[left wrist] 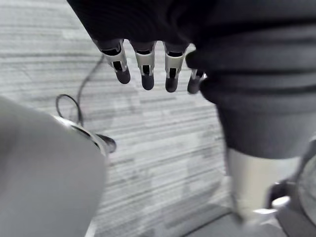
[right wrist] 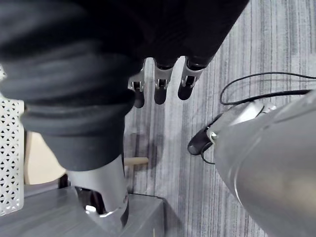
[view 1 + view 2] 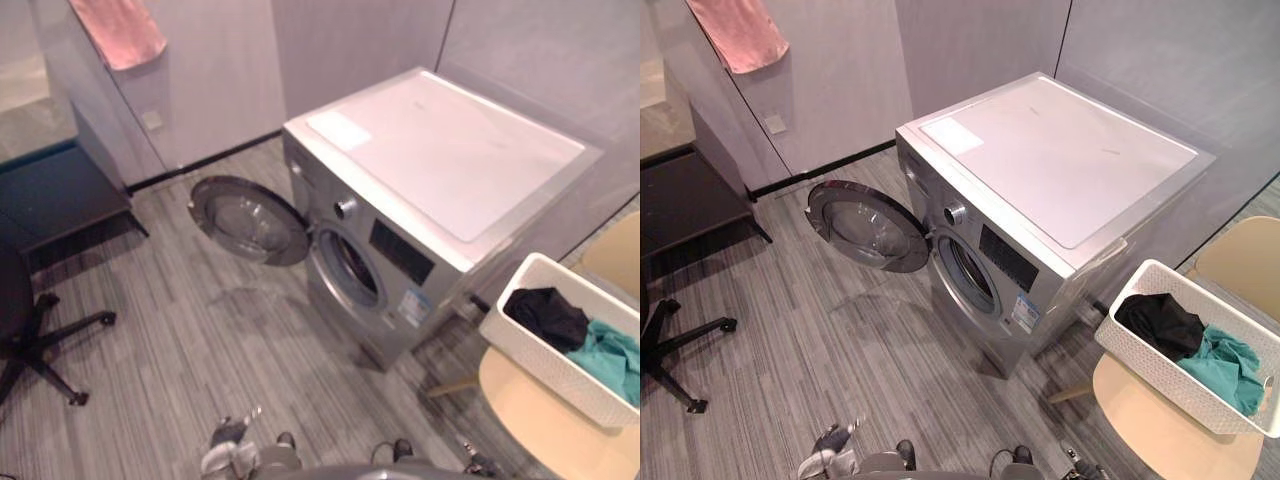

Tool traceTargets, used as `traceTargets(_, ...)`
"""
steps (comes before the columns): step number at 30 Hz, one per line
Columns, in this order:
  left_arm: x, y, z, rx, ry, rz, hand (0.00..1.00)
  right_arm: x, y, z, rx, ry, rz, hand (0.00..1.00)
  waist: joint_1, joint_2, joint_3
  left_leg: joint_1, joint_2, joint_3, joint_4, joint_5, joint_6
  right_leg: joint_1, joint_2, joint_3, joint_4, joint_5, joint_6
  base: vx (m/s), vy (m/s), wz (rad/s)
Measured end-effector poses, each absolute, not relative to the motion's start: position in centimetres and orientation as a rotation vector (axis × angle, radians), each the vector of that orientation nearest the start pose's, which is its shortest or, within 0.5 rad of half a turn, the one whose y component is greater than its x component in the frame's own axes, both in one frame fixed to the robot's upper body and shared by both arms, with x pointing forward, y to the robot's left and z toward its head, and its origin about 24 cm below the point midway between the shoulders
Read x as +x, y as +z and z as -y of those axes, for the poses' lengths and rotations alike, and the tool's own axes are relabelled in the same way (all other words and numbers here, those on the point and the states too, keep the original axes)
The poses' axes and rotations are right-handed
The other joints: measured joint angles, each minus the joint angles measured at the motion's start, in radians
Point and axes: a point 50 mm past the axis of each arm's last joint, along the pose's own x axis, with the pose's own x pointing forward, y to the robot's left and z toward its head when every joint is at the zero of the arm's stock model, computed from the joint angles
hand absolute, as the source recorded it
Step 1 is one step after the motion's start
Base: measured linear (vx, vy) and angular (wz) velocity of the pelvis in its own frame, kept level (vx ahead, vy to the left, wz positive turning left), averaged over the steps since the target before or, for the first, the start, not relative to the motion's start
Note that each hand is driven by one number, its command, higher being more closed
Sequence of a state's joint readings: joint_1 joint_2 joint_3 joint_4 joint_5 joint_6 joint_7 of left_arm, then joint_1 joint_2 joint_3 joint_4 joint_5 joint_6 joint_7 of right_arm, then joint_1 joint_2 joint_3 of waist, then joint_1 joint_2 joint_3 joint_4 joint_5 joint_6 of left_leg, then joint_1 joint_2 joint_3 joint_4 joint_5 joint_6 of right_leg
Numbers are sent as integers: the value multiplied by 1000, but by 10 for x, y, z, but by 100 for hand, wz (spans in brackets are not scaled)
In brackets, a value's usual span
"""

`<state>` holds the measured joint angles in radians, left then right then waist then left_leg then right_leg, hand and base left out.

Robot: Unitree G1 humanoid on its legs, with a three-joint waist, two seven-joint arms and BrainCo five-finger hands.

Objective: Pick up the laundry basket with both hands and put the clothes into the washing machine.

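The silver washing machine (image 3: 440, 190) stands in the middle of the room with its round door (image 3: 250, 220) swung open to the left and the drum opening (image 3: 350, 268) facing me. At the right, a white lattice laundry basket (image 3: 1160, 375) rests on a beige chair (image 3: 1160, 430), holding black clothes (image 3: 1160, 322) and teal clothes (image 3: 1225, 365). My left hand (image 1: 144, 66) hangs low over the floor, fingers straight and holding nothing. Low on the other side, my right hand (image 2: 160, 84) also hangs with fingers relaxed and nothing in it, the basket's wall (image 2: 10, 163) close beside it.
A black office chair (image 3: 25, 320) and a dark low bench (image 3: 60, 195) stand at the left. A pink towel (image 3: 120, 30) hangs on the back wall. The beige chair's backrest rises behind the basket. Grey plank floor (image 3: 200, 330) lies open before the machine.
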<state>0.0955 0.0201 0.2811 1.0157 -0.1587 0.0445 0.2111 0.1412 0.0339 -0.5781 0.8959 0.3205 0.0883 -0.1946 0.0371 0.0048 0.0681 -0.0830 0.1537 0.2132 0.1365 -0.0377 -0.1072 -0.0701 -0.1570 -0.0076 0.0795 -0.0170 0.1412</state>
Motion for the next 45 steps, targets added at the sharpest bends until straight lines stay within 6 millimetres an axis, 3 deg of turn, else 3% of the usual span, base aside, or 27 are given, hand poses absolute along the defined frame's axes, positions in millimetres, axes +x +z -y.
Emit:
traceTargets(5, 56, -170, -209, -192, 611, -1265, 0, 68, -163, 225, 453, -859, -1121, 0, -24, 8, -8, 100, 3, 48, -107, 0, -3, -4, 38, 96, -20, 22, -18, -8, -37, -58)
traceTargets(9, 56, -170, -208, -171, 581, -1272, 0, 56, -165, 231, 431, -876, -1160, 0, -30, 13, -18, 116, 1, 48, -106, 0, -3, -4, 43, 121, -32, 24, -18, 22, -4, -26)
traceTargets(14, 60, -169, -211, -145, 569, -1263, 0, 34, -170, 226, 499, -927, -1220, 0, -66, 21, -23, 116, 13, 35, -107, 19, -24, 5, 56, 118, -34, 25, -15, 79, -24, -2)
traceTargets(17, 60, -169, -213, -158, 589, -1258, 0, 15, -173, 222, 571, -1017, -1248, 0, -78, 19, -8, 113, 67, 37, -1, -34, -52, 40, 95, 117, -14, 0, -40, 80, -63, -8)
traceTargets(18, 59, -168, -215, -172, 610, -1250, 0, 7, -173, 220, 603, -1056, -1254, 0, -78, 21, -1, 109, 107, 40, 80, -69, -61, 61, 125, 122, -3, -12, -56, 88, -135, -23)
traceTargets(20, 64, -166, -217, -175, 615, -1219, 0, -1, -174, 214, 635, -1088, -1257, 0, -80, 18, 10, 67, 154, 41, 233, -90, -29, 85, 155, 125, 11, -25, -73, 55, -148, -23)
traceTargets(21, 73, -165, -210, -196, 605, -1188, 0, -2, -174, 212, 618, -1072, -1260, 0, -77, 28, 17, 28, 191, 29, 368, -108, 2, 84, 183, 151, 35, -35, -87, -1, -98, -33)
traceTargets(22, 77, -164, -205, -213, 600, -1173, 0, 2, -173, 213, 594, -1047, -1258, 0, -72, 20, 21, 1, 195, 7, 429, -129, 6, 83, 191, 169, 47, -38, -91, -25, -27, -75)
traceTargets(24, 82, -164, -191, -245, 574, -1158, 0, 17, -170, 224, 554, -1026, -1202, 0, -56, 53, 25, -42, 60, -154, 485, -215, -35, 31, 195, 240, 95, -58, -85, -52, 118, -108)
traceTargets(25, 78, -166, -187, -254, 571, -1172, 0, 31, -167, 230, 543, -1012, -1150, 0, -54, 76, 28, -21, -9, -218, 434, -267, 16, 5, 209, 293, 114, -63, -79, -52, 155, -118)
traceTargets(26, 76, -166, -185, -257, 572, -1180, 0, 35, -165, 232, 539, -1008, -1130, 0, -55, 83, 24, 20, -20, -248, 353, -298, 43, -3, 217, 322, 123, -64, -69, 5, 155, -124)
traceTargets(29, 73, -166, -186, -271, 591, -1180, 0, 50, -164, 223, 505, -935, -1122, 0, -52, 57, 29, 64, -32, -154, 288, -306, 39, -48, 219, 403, 166, -65, -55, -20, 112, -93)
traceTargets(33, 77, -165, -189, -246, 581, -1173, 0, 65, -161, 215, 469, -845, -1091, 0, -74, 25, 14, 83, -49, -71, 220, -292, 44, -103, 211, 450, 184, -59, -47, 7, 74, -58)
traceTargets(34, 80, -165, -191, -230, 571, -1168, 0, 65, -161, 213, 478, -845, -1079, 0, -71, 18, 15, 96, -48, -41, 196, -284, 43, -126, 219, 447, 209, -57, -44, 70, 29, -77)
traceTargets(37, 84, -164, -191, -219, 559, -1164, 0, 69, -160, 210, 489, -841, -1062, 0, -61, 15, 19, 133, -26, 30, 154, -271, 36, -189, 218, 290, 280, -48, -56, 114, -19, -67)
traceTargets(38, 86, -164, -190, -216, 554, -1161, 0, 69, -160, 210, 491, -846, -1062, 0, -63, 17, 20, 151, -17, 37, 146, -266, 27, -203, 213, 220, 304, -51, -72, 210, -76, -12)
traceTargets(39, 95, -162, -190, -213, 541, -1140, 0, 66, -160, 212, 487, -855, -1068, 0, -77, 10, 26, 167, -15, 29, 146, -261, 18, -215, 185, 110, 358, -83, -127, 162, -80, 26)
traceTargets(41, 113, -158, -185, -230, 524, -1098, 0, 58, -161, 212, 476, -864, -1086, 0, -82, 2, 26, 168, -10, 3, 201, -256, 12, -201, 190, 34, 395, -73, -165, 163, -105, 17)
traceTargets(43, 115, -158, -182, -244, 518, -1094, 0, 59, -161, 213, 461, -857, -1086, 0, -74, 6, 28, 180, 18, 14, 203, -228, 35, -176, 203, 36, 357, -55, -163, 91, -147, -36)
traceTargets(44, 114, -159, -173, -255, 500, -1100, 0, 64, -159, 218, 460, -861, -1078, 0, -80, 43, 25, 209, 45, 36, 150, -221, 38, -192, 189, 1, 396, -86, -164, 58, -132, -28)
traceTargets(45, 118, -158, -170, -243, 480, -1095, 0, 63, -159, 220, 464, -870, -1082, 0, -83, 28, 24, 230, 33, 47, 122, -222, 37, -210, 135, -36, 469, -133, -167, 65, -97, -15)
